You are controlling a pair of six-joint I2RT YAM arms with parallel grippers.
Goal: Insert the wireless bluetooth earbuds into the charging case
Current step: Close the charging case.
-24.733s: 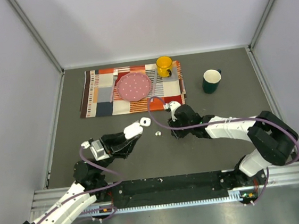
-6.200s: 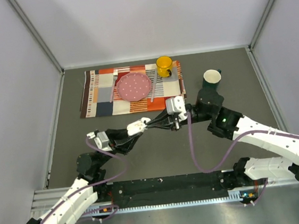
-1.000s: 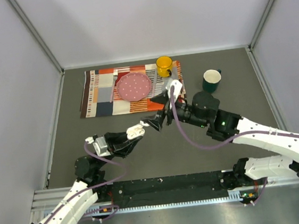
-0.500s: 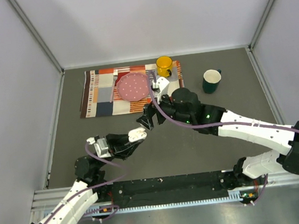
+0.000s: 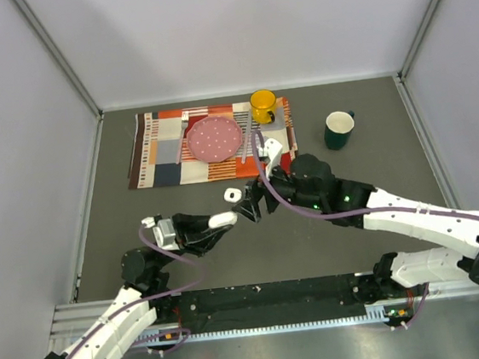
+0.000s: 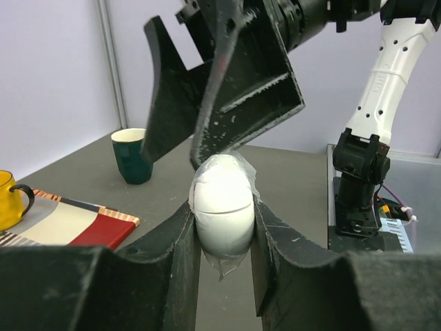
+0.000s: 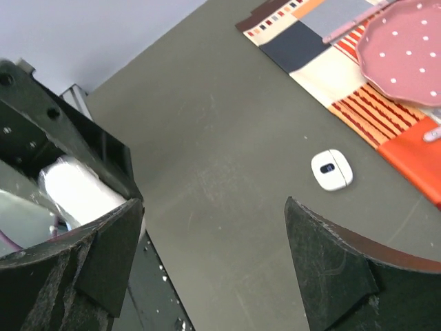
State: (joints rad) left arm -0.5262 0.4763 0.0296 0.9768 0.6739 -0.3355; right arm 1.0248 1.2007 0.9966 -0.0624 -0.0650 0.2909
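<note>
Two white cases (image 5: 222, 220) (image 5: 232, 195), two mugs (image 5: 262, 104) (image 5: 338, 129), one plate (image 5: 213, 138), one placemat (image 5: 154, 145).

L gripper (image 5: 225, 220) clamped | R gripper (image 5: 249, 204) jaws wide, facing L

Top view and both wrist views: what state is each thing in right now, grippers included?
left gripper, shut on the held case
held case, lid closed
right gripper, open, holding nothing
second case, lid closed, lying on the table
yellow mug, upright on the placemat
green cup, upright on the table
pink plate, flat on the placemat
</note>
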